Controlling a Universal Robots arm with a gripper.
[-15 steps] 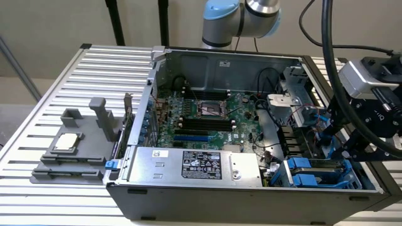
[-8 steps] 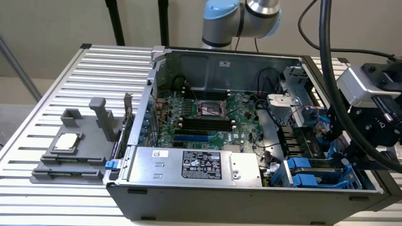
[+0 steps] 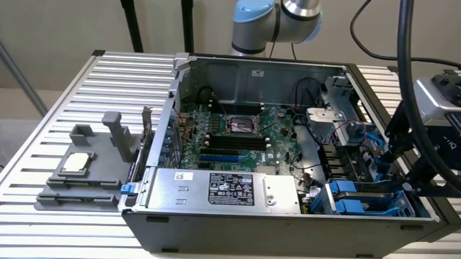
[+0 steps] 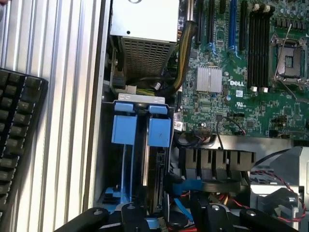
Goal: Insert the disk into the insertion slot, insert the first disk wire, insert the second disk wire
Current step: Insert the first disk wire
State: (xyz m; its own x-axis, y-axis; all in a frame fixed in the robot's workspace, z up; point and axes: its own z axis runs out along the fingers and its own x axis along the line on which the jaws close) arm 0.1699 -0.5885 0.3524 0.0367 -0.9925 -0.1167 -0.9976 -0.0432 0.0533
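Exterior view overlooks the whole case (image 3: 288, 229) from above; wrist view, nearer, shares its motherboard (image 4: 241, 96).

Arm (image 3: 277, 19): cut off by upper edge. Keyboard (image 4: 17, 140), gripper (image 4: 169, 222): cut off at frame edge. Label (image 3: 231, 189) on silver box (image 3: 180, 195): print too small to read.

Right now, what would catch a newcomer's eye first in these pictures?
The open computer case, green motherboard at its middle, strikes first. Then the bright blue tabs of the insertion slot, at the exterior view's lower right, with the open gripper near them.
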